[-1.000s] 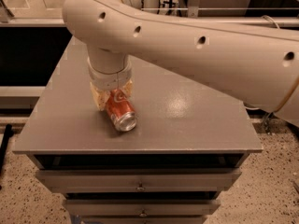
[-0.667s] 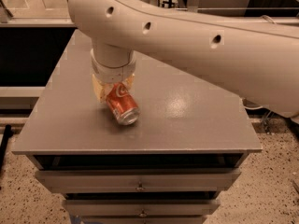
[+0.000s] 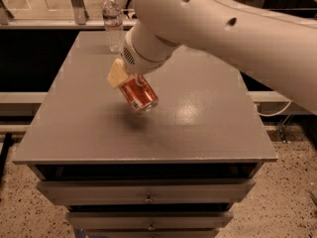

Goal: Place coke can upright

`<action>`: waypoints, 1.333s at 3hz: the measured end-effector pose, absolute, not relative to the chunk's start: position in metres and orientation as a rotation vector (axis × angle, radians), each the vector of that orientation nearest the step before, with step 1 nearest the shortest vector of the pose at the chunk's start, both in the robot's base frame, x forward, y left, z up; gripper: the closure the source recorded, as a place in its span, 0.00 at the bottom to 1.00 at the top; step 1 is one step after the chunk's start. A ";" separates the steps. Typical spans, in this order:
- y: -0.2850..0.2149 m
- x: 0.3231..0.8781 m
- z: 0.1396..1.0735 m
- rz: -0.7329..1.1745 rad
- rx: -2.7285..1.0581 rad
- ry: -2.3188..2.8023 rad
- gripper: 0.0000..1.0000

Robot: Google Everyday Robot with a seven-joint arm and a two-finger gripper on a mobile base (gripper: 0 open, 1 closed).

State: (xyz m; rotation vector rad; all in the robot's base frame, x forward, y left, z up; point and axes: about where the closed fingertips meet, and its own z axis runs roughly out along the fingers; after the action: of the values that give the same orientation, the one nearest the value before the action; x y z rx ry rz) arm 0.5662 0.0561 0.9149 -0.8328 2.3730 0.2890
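The cream gripper [image 3: 130, 81] squeezes the small red metal coke can [image 3: 140, 94], tilted, just left of the middle of the frame, above the flat grey table top [image 3: 208, 108]. A clear plastic water bottle [image 3: 112, 19] stands upper left.

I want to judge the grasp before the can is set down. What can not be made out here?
Camera view; the hand holds the tilted coke can over the table.
- Hand's far finger: hidden behind can and wrist.
- Can's upper end: covered by the hand.
- Can's lettering: unreadable.
- Water bottle label: too small.
- Arm: cut off by the right edge.
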 end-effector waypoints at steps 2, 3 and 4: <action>0.061 0.598 0.937 0.847 -0.642 1.939 1.00; 0.049 0.595 0.937 0.854 -0.652 1.876 1.00; 0.050 0.596 0.936 0.861 -0.639 1.870 1.00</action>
State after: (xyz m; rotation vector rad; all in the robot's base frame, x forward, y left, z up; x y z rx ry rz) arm 0.5959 0.0498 0.9364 -0.6388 1.8705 0.8605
